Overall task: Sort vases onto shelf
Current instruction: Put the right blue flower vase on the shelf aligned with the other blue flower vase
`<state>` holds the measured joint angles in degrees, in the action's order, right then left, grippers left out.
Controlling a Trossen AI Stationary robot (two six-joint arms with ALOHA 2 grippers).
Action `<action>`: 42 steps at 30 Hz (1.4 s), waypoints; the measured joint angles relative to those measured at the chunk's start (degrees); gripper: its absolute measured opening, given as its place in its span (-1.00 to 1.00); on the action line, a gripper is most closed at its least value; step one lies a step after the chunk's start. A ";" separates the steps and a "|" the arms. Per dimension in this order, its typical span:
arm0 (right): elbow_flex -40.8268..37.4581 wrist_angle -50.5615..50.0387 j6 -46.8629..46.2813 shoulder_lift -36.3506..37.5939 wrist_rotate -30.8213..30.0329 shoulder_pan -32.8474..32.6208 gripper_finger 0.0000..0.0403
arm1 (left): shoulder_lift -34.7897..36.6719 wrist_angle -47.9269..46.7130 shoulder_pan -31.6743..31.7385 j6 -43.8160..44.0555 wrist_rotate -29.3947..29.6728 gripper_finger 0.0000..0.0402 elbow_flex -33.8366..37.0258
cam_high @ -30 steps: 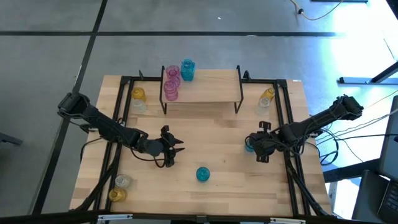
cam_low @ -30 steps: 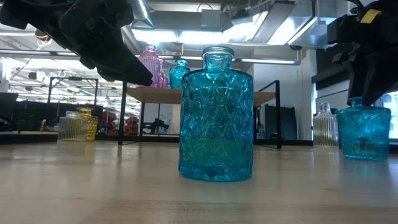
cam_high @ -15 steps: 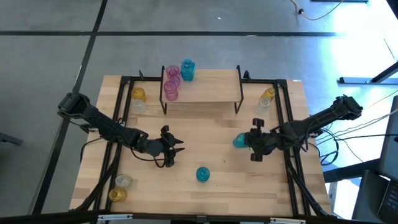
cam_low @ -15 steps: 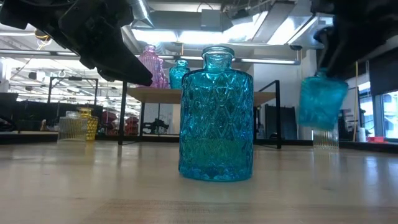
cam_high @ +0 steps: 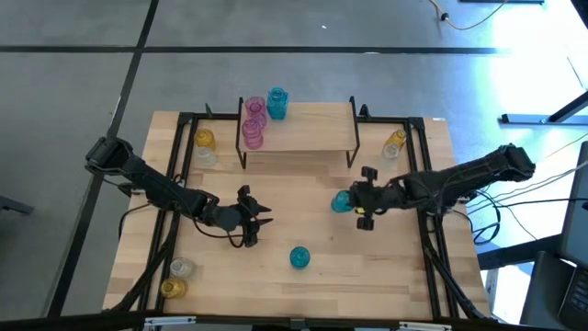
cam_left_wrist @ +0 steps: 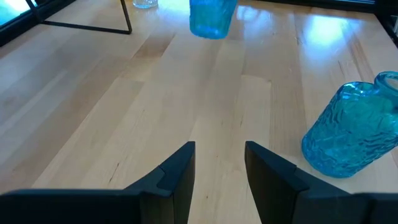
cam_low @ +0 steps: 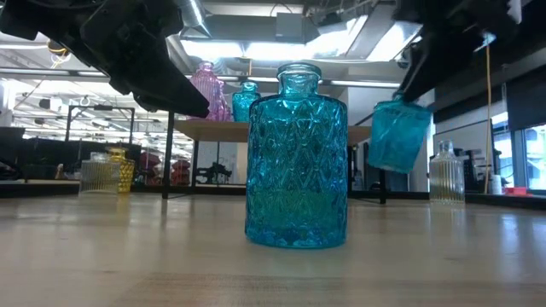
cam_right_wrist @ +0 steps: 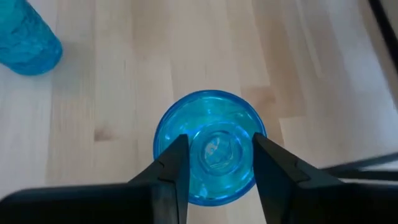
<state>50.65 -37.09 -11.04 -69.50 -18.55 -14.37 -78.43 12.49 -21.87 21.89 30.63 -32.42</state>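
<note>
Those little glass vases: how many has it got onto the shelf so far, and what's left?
Three vases, two pink and one teal, stand on the shelf. The right claw holds a teal vase lifted off the table. Left: another teal vase mid-table, plus yellow and clear ones at the corners. The left claw waits open, empty.

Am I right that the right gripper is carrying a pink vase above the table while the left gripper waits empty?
Not quite: the vase in the right gripper is teal-blue, not pink, as the low view shows. It is held above the table, and the left gripper waits empty.
</note>
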 joint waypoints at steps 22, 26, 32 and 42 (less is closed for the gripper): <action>0.09 8.05 7.72 -11.58 7.66 5.40 -0.05 | 0.00 0.03 0.00 -1.48 0.24 -0.34 0.01; 0.09 6.79 8.31 -10.52 10.02 5.29 0.10 | 0.00 0.02 0.00 -1.51 0.24 -0.34 0.01; -3.05 12.80 9.80 -5.23 11.14 5.40 0.15 | 0.00 -0.04 0.00 -1.55 0.22 -0.34 0.02; -20.11 38.15 8.42 0.07 10.47 5.86 0.15 | 0.00 0.22 0.14 -2.57 0.32 -0.34 0.00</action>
<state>30.55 1.06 -2.61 -69.43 -8.09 -8.51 -78.43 12.71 -21.73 19.32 30.95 -32.42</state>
